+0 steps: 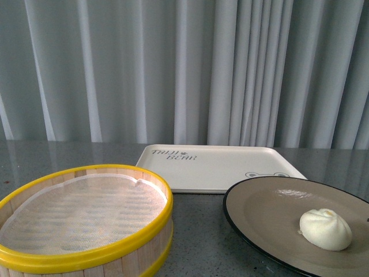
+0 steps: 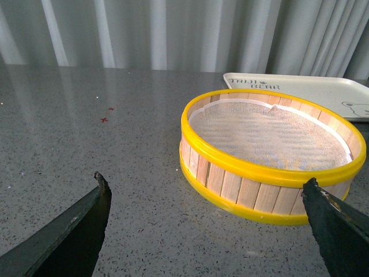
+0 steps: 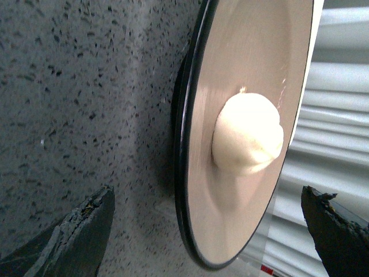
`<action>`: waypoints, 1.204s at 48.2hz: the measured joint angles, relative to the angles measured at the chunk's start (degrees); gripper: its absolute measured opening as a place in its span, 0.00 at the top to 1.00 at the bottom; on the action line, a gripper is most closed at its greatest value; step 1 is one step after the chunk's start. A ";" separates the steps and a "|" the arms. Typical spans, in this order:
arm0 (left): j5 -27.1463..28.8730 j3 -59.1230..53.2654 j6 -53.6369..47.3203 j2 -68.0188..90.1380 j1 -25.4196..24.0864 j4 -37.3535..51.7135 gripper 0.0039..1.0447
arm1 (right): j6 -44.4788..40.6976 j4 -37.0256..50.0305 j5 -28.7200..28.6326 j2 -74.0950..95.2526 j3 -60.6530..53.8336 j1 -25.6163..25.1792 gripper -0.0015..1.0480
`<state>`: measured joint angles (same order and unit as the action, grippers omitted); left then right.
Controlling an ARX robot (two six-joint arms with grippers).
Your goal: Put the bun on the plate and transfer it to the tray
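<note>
bun (image 1: 326,228) seated on plate (image 1: 265,213), right of centre | tray (image 1: 219,167) just behind plate | left hand (image 2: 204,180) spread wide, holding nothing | right hand (image 3: 207,191) spread wide, holding nothing

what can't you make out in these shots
Plate: right edge cut off by the front view's frame.
Tray: near right corner and bear mark partly hidden behind the plate, front view.
Steamer basket: base cut off by the front view's lower edge.
</note>
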<state>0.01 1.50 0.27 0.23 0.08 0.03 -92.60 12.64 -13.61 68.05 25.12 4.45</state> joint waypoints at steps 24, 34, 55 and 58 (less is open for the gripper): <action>0.00 0.00 0.00 0.00 0.00 0.00 0.06 | -0.61 7.28 0.59 6.60 0.59 3.80 0.09; 0.00 0.00 0.00 0.00 0.00 0.00 0.06 | -0.46 7.67 0.55 6.95 0.66 4.68 0.38; 0.00 0.00 0.00 0.00 0.00 0.00 0.06 | -0.42 18.36 4.52 6.93 -4.44 6.03 0.98; 0.00 0.00 0.00 0.00 0.00 0.00 0.06 | 0.02 19.63 4.96 6.93 -5.01 6.03 0.98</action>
<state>0.01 1.50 0.27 0.23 0.08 0.03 -92.58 32.27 -8.64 74.98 20.12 10.48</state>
